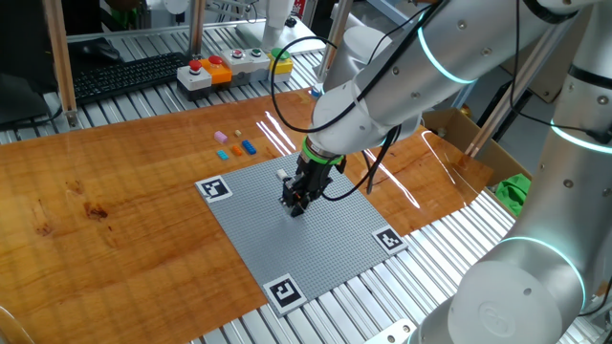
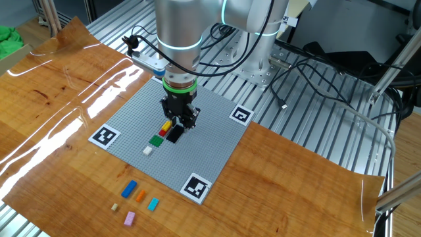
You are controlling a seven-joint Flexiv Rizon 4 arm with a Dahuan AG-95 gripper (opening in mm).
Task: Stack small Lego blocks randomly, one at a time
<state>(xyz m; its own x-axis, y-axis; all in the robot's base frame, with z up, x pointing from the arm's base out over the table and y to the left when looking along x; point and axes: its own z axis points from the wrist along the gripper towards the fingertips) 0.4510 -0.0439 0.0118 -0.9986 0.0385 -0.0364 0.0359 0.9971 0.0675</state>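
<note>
on the grey baseplate, the claw points straight down.

Arm bent over, tool pointing straight down.

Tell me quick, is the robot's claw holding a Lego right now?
Gripper: down on the grey baseplate beside the yellow block; cannot tell whether it is open, shut or holding a block.
</note>
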